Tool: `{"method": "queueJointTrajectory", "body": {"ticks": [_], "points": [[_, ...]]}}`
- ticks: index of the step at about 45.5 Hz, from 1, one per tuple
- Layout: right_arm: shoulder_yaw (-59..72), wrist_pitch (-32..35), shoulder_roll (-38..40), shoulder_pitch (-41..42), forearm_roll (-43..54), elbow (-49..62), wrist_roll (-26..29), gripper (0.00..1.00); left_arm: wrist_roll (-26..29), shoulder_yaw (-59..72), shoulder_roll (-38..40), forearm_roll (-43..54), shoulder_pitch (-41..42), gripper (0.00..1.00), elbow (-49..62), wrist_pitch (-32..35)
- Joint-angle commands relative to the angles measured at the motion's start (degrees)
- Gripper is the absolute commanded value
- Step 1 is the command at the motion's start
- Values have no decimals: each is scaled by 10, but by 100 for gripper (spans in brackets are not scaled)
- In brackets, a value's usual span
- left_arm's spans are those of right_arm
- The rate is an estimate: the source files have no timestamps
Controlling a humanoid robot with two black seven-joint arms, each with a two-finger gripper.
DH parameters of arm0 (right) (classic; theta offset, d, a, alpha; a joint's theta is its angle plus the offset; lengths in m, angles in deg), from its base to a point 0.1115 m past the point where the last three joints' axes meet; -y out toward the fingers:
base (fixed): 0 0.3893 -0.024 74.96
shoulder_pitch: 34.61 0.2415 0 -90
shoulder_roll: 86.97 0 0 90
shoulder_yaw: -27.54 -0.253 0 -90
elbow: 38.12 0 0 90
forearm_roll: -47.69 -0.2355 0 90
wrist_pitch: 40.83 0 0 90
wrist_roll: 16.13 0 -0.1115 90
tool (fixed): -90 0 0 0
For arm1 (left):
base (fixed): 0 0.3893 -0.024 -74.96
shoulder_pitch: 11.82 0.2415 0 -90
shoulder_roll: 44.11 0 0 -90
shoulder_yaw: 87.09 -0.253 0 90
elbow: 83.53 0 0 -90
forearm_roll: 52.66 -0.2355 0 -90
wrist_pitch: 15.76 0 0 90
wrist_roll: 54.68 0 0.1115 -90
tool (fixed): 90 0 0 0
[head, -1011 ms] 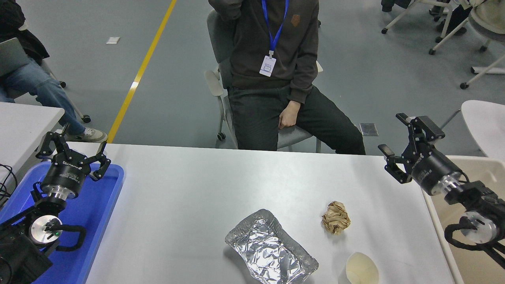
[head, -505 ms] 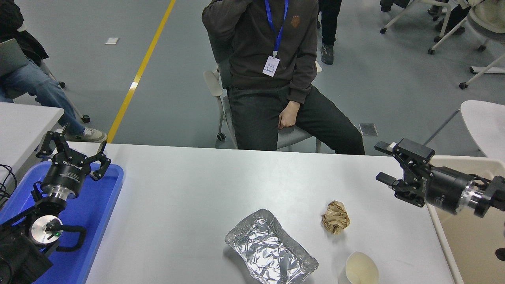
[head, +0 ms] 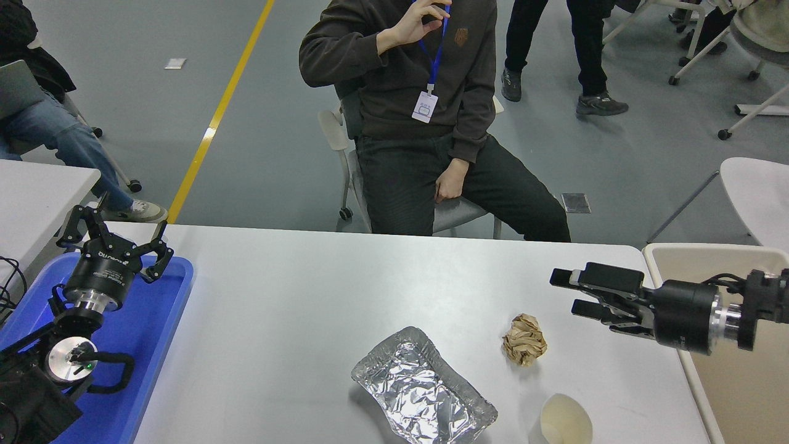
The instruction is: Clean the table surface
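Head view shows the tabletop (head: 296, 308) filling the lower half of the picture, a wide white-grey surface with rounded corners. From its centre, a crumpled foil tray (head: 424, 386) lies toward 5 o'clock, near the front edge. A ball of crumpled brown paper (head: 524, 340) sits at about 4 o'clock, just beyond the foil tray's far right corner and apart from it. A pale paper cup (head: 566, 422) stands upright at the front edge, at 6 o'clock from the paper ball.

The right gripper (head: 564, 291) comes in from the right edge at 3 o'clock, held level and pointing left across the tabletop. Its two fingers stand apart, one above the other, with nothing between them. Its tips are near the paper ball, up and to the right of it, not touching it. Behind the right arm, a beige bin (head: 733, 376) stands just beside the tabletop's right end.

The left gripper (head: 114, 237) is at 9 o'clock, raised over a blue tray (head: 157, 333) at the tabletop's left end, its fingers spread wide and empty.

At 12 o'clock a person in a dark sweater (head: 425, 80) sits on a chair facing the tabletop, one hand raised, the other resting on a thigh.
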Motion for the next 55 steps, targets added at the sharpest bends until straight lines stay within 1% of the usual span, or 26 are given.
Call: {"method": "queueJointTrajectory", "body": {"ticks": [1,6,11,14,18,31,41,46,52,55], "points": [[2,29,4,9,68,-32,1,99,0,0,0,0,0,100,0,0],[5,34,-1,8,98,-39,1,99,0,0,0,0,0,100,0,0],[35,35,-5,11,142,-41,3,99,0,0,0,0,0,100,0,0],[59,32,-10,10,183,-41,34,99,0,0,0,0,0,100,0,0],[75,30,-11,8,192,-41,79,99,0,0,0,0,0,100,0,0],[83,32,-10,4,190,-40,157,99,0,0,0,0,0,100,0,0],[106,34,-3,1,201,-40,153,99,0,0,0,0,0,100,0,0],[106,34,-2,7,225,-39,148,99,0,0,0,0,0,100,0,0],[107,33,0,6,243,-40,113,99,0,0,0,0,0,100,0,0],[107,32,-1,2,276,-40,100,99,0,0,0,0,0,100,0,0]]}}
